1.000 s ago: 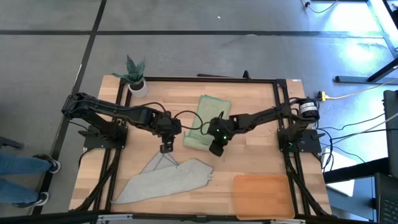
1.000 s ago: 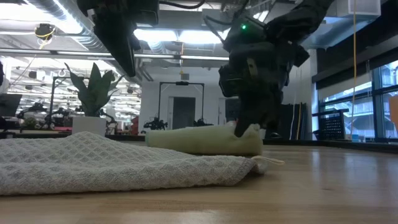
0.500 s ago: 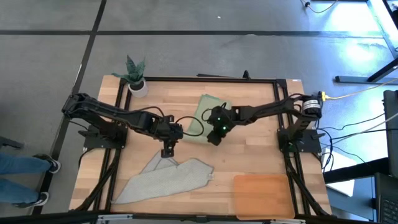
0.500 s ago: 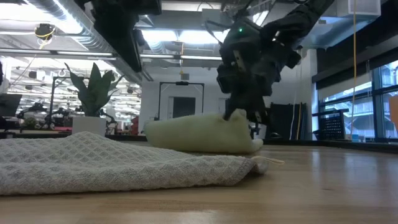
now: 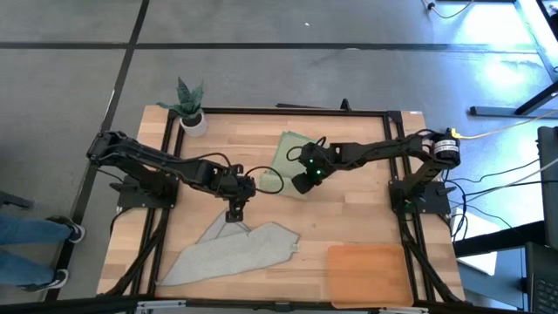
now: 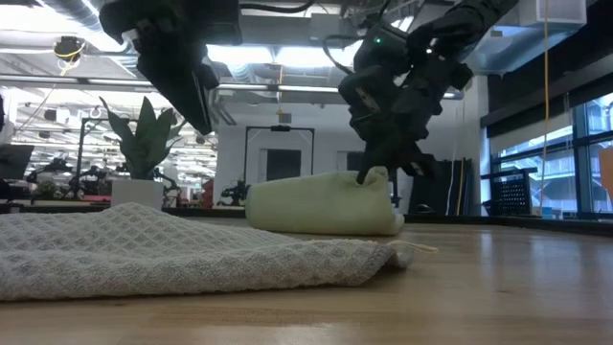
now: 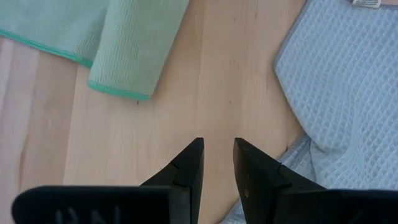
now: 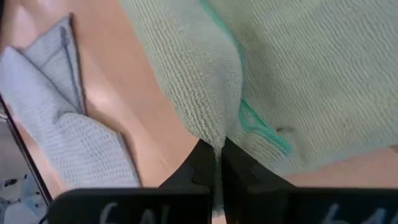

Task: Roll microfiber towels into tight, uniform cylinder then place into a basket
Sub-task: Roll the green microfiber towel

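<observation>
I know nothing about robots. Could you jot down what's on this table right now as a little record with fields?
Right claw: shut on the green towel, pinching a folded edge
Left claw: slightly open, holding nothing, above bare wood beside the grey towel
Grey towel: lying loosely spread, unrolled
Basket: orange-brown, near table corner, no towel in it
Potted plant: far corner

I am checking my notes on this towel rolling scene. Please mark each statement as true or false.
1. The right gripper pinches the green towel. True.
2. The grey towel lies inside the basket. False: it lies on the table, beside the basket.
3. The left gripper holds the grey towel. False: it is open and holds nothing.
4. A potted plant stands at a table corner. True.
</observation>
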